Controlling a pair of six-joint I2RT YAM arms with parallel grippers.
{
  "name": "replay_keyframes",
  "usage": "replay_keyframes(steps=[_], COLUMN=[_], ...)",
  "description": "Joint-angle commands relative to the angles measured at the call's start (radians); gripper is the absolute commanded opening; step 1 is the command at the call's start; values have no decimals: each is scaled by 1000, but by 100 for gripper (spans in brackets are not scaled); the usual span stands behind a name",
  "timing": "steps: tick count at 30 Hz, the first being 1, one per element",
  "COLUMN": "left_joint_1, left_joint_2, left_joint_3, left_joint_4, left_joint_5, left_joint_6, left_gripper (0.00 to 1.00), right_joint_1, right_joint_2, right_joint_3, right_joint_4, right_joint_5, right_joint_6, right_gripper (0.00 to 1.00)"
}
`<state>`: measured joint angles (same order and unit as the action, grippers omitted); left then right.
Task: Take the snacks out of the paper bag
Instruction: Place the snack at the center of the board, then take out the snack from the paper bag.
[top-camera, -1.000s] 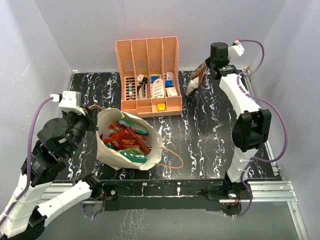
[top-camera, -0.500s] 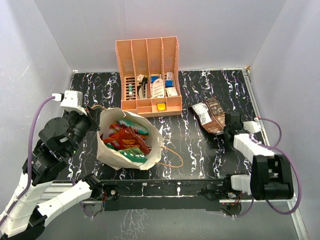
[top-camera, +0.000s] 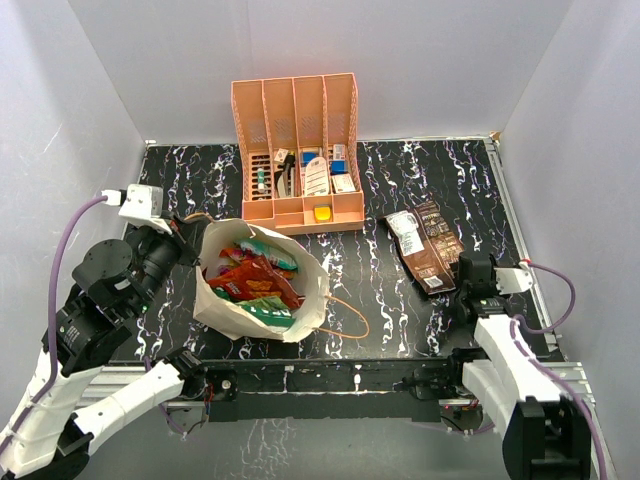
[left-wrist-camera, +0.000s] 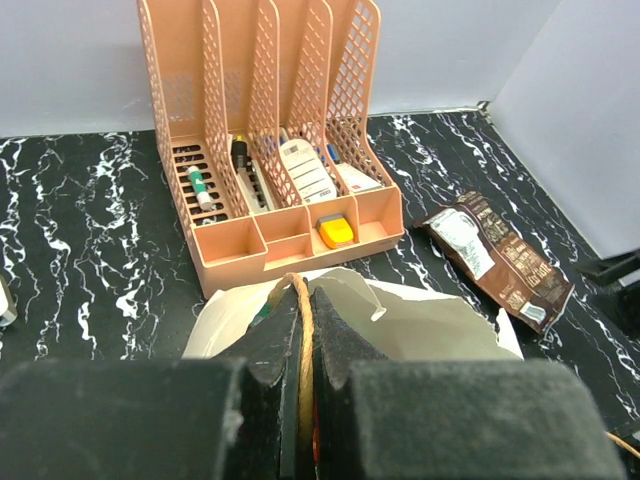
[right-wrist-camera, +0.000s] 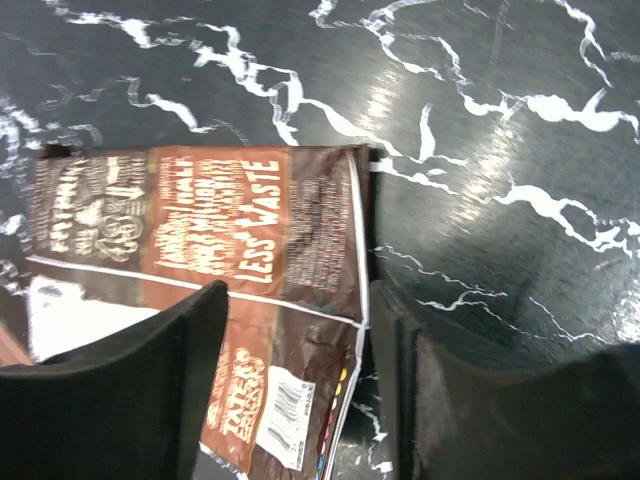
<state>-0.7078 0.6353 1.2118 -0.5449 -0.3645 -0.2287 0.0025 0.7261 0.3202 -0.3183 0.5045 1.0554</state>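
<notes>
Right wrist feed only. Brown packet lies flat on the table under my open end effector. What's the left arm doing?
Observer: The left end effector is shut on the paper bag's cord handle, with the cord pinched between its fingers.
Operator: Bag emptied?
Observer: No. The paper bag stands open near the left arm with several snacks inside, red, orange and green among them.
</notes>
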Motion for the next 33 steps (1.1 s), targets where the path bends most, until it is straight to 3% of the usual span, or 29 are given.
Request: replay_keyframes(steps=[1,5,9,11,13,18,22,26,29,33], left_joint_1=[4,4,4,4,4,4,4,4,4,4], left_joint_2=[-27,-32,-36,-37,-39,-34,-25,-17,-19,-19], left_joint_3=[1,-6,-7,-8,-7,-9,-8,-2,-2,9], left_joint_4=[98,102,99,96,93,92,96,89,88,79], left_joint_5=[80,103,96,86,82,75,77,80,77,74], left_joint_6=[6,14,14,13,12,11,7,3,2,3], left_gripper=[0,0,0,0,0,0,0,0,0,0], right_joint_1=[1,1,1,7,67,492,832,1135,1209,1217], right_joint_2=[-110,-60,87,143,158,198,364,538,658,781], right_joint_3=[122,250,375,417,454,633,789,941,1044,1131], right_joint_4=[153,190,180,220,285,270,220,91,-8,-109], right_joint_5=[-297,-787,-1184,-1343,-1382,-1119,-962,-658,-485,-311], right_joint_6=[-411,-573,-567,-504,-438,-473,-538,-672,-703,-679], right_gripper=[70,72,72,72,72,75,74,75,75,76])
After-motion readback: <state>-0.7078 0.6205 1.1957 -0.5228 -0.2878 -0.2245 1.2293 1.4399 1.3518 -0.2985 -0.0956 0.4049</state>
